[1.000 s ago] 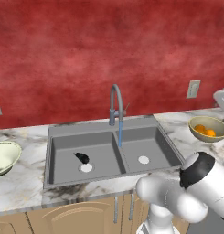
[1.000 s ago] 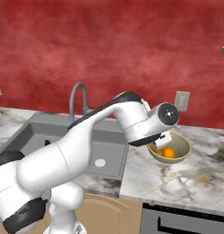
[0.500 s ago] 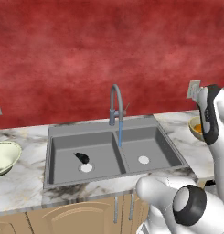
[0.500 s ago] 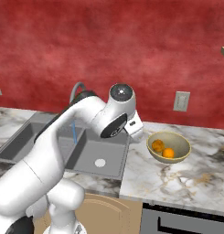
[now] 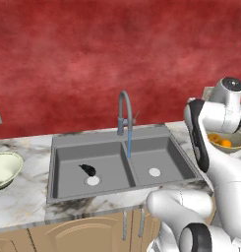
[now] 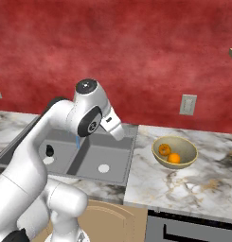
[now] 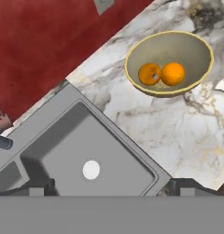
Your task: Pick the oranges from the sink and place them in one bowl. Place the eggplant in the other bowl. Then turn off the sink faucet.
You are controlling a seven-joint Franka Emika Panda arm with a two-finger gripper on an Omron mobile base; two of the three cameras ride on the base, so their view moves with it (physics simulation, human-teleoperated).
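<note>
You are looking at both oranges [image 7: 161, 74] sitting side by side, touching, inside the tan bowl [image 7: 195, 50], which is resting on the marble desk [image 6: 193, 184] to the right of the sink [image 5: 68, 147]. In the hand view the bowl is lying toward the upper right, apart from the sink's corner, and the right basin with its white drain [image 7: 91, 169] is showing below it. The eggplant [image 5: 87, 170] is lying in the left basin, just beside that basin's white drain [image 5: 93, 180]. The pale cream bowl [image 5: 9, 165] is sitting on the desk at the far left, well apart from the tan one. The faucet [image 5: 124, 110] is standing behind the divider between the basins, and a thin blue stream [image 5: 129, 145] is running down from its spout. Your jaws are standing wide apart and holding nothing; the arm's hand is hovering high above the right side of the sink, near the tan bowl.
</note>
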